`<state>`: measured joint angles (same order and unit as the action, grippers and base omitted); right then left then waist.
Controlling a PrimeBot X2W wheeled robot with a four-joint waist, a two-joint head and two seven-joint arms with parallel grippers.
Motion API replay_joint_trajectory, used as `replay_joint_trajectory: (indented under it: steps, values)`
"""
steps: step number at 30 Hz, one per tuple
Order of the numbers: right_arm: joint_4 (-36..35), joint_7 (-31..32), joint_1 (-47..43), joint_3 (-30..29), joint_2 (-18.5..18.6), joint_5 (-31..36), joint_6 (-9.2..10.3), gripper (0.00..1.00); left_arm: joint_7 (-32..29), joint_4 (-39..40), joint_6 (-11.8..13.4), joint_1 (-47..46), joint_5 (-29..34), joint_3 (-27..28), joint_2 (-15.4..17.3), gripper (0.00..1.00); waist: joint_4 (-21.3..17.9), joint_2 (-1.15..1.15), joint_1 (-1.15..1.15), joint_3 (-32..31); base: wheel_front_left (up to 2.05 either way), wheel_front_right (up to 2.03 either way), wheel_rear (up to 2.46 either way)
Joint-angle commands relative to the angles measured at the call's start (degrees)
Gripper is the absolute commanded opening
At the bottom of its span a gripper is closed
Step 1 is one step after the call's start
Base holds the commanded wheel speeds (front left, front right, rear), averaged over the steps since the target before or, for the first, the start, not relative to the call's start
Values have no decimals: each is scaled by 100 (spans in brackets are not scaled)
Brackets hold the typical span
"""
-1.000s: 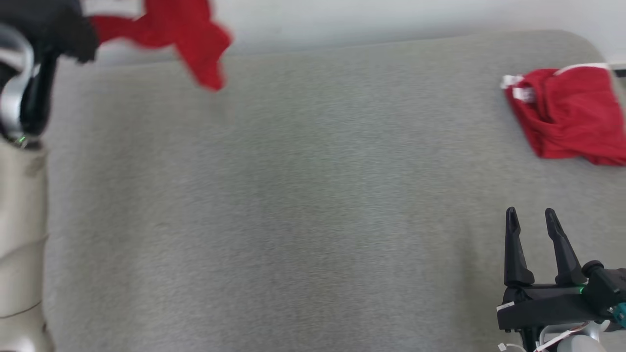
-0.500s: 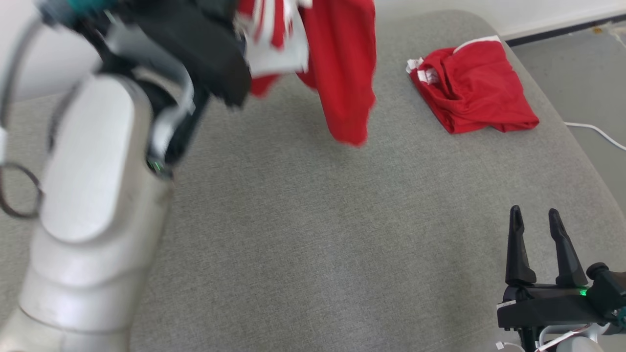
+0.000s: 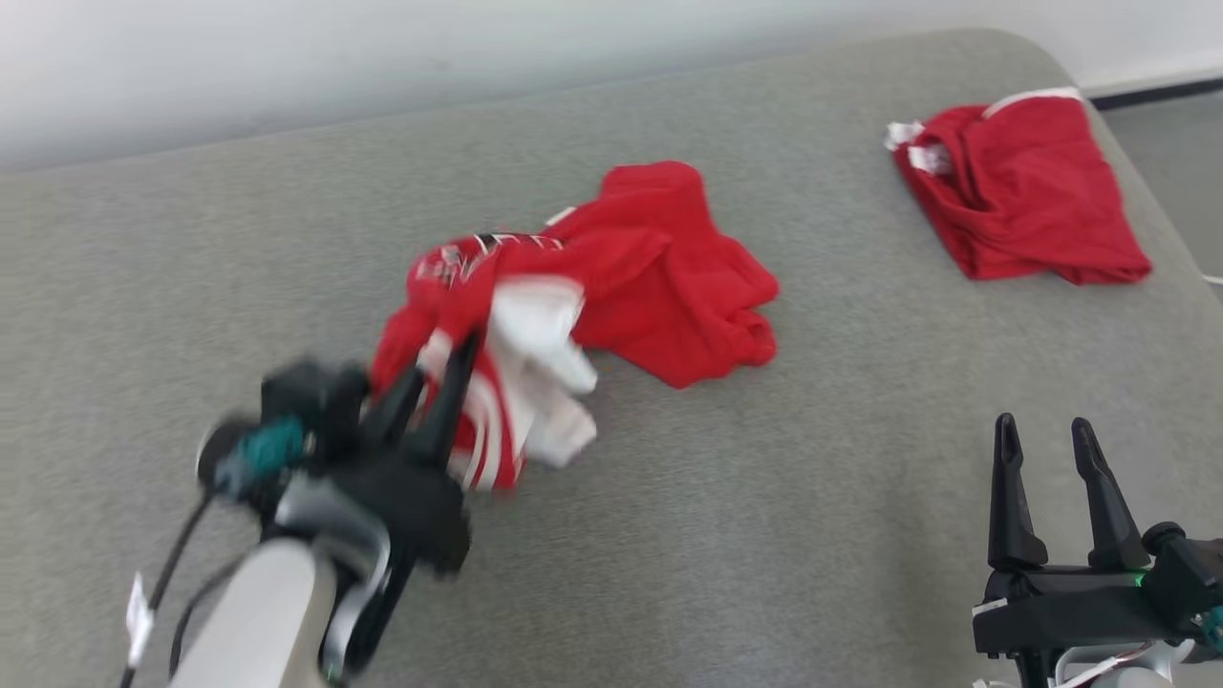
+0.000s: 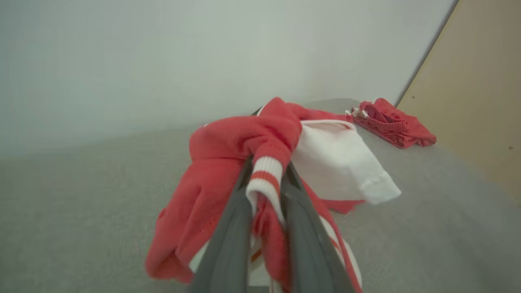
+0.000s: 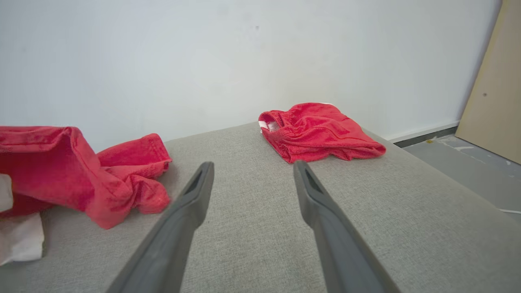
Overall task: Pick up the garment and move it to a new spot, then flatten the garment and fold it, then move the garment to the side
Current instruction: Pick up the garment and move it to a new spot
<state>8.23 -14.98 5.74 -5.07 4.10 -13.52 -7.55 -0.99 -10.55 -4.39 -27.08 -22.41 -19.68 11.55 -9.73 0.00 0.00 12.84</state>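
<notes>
I had the left gripper (image 3: 441, 368) nearly closed, its two dark fingers (image 4: 226, 232) pinching a red-and-white striped cuff of the garment (image 3: 659, 277). In the left wrist view the cuff stood up between them, with red cloth bunched on either side. The rest of the garment lay in a crumpled heap on the grey cushioned surface (image 3: 764, 554), spreading ahead of the fingertips. A white panel was turned out just to the right of the tips. The head view was blurred around that arm, but the pinched end was lifted clear of the surface. The right gripper (image 3: 1040, 425) stood wide open and held nothing, with bare grey fabric between its fingers. The heap lay well to the left of those jaws. A second red garment (image 3: 1022, 191), roughly folded, sat ahead of them near the far edge, apart from the heap.
</notes>
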Motion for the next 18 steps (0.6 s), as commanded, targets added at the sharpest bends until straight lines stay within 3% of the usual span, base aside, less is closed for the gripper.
replay_joint_trajectory:
  steps: [1, 9, 10, 11, 18]
  values:
    - [15, -27, -73, 15, 68, 25, 15, 100, 70, 43, 55, 354, -42, 27, 88, 0, 306, 0, 0, -170, 0, 0, 0]
    - [111, -27, -122, 164, 179, -30, 15, 100, 224, -44, 104, 1477, -189, -59, 179, 0, 589, 0, 0, -338, 0, 0, 0]
    - [129, -27, -129, 184, 193, -36, 15, 100, 273, -67, 107, 1535, -171, -90, 167, 35, 630, 0, 0, -363, 0, 0, 0]
    - [137, -27, -131, 216, 204, -43, 15, 100, 317, -82, 109, 1582, -186, -98, 137, 98, 660, 0, 0, -384, 0, 0, 0]
    - [187, -27, -205, 295, 281, -37, 15, 100, 910, 19, 165, 1578, -307, 54, -3, 100, 916, 0, 0, -638, 0, 0, 0]
